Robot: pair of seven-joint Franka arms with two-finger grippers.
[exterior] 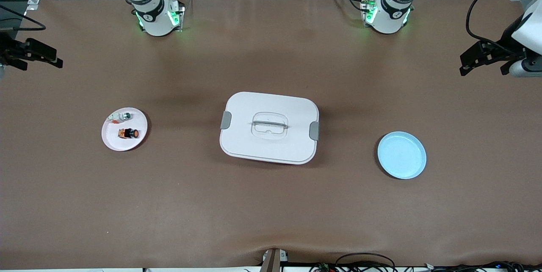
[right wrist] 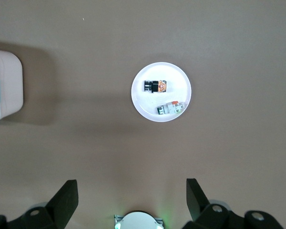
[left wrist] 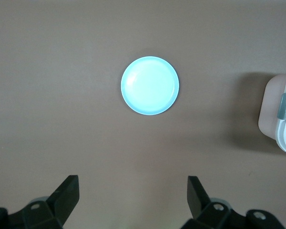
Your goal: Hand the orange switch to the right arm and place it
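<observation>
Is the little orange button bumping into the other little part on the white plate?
Apart. The right wrist view shows bare white plate between the orange switch and the white-and-silver part; the front view shows that gap too.

Both arms wait raised at the table's ends, the left gripper (exterior: 482,58) and the right gripper (exterior: 31,54) each hanging with fingers spread wide, holding nothing.
</observation>
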